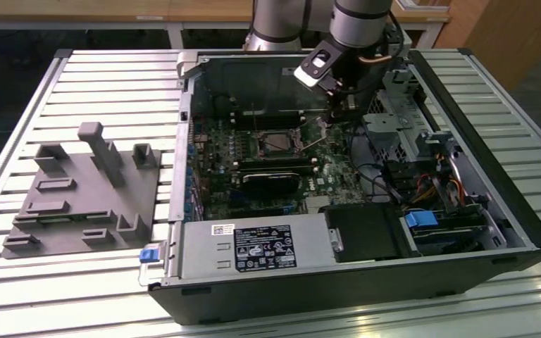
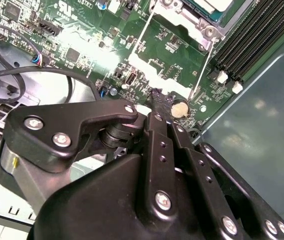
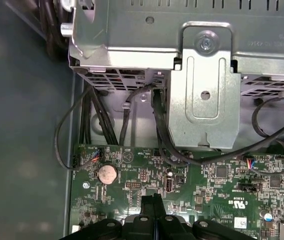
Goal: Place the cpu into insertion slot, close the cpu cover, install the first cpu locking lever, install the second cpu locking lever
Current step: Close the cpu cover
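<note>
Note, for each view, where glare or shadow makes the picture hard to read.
Exterior view: bright reflections streak the slatted table. Second wrist view: glare whitens part of the circuit board, and the gripper looms dark. First wrist view: mostly even light, dim among the cables.

Green printed circuit board (image 2: pixel 87 35) speckled with small black parts; black metal computer case (image 1: pixel 346 296); matte black pincer (image 3: pixel 154 202); silvery worktop (image 1: pixel 64 296) striped with parallel ribs; plain grey moulded fixture (image 1: pixel 82 197).
</note>
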You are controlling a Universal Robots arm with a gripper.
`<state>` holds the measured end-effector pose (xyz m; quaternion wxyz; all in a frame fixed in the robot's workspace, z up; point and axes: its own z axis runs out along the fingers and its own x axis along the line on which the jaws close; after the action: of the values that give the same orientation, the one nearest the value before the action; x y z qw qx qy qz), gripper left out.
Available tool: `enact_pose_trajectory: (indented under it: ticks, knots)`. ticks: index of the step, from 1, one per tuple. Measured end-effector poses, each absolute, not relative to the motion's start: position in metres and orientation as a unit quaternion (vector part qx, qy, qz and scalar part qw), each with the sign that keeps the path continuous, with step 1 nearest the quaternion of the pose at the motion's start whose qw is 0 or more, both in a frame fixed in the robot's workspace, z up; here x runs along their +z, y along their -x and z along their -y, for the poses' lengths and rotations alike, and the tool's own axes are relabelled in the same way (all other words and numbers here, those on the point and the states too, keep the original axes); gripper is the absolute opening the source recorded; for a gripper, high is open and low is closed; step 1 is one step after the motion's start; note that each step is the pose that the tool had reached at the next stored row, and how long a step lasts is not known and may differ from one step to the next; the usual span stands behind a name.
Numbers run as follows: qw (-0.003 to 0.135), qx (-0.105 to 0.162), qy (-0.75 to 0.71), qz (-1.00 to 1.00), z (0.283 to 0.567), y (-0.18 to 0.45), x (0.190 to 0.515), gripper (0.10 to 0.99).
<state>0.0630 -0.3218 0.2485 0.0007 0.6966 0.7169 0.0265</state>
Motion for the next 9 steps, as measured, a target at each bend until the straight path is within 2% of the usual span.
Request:
enact_pose_trajectory:
  ticks: [9]
  knots:
    - [0.001,0.026,-0.697,-0.717,0.3208,-0.0665,0.2451,0.106]
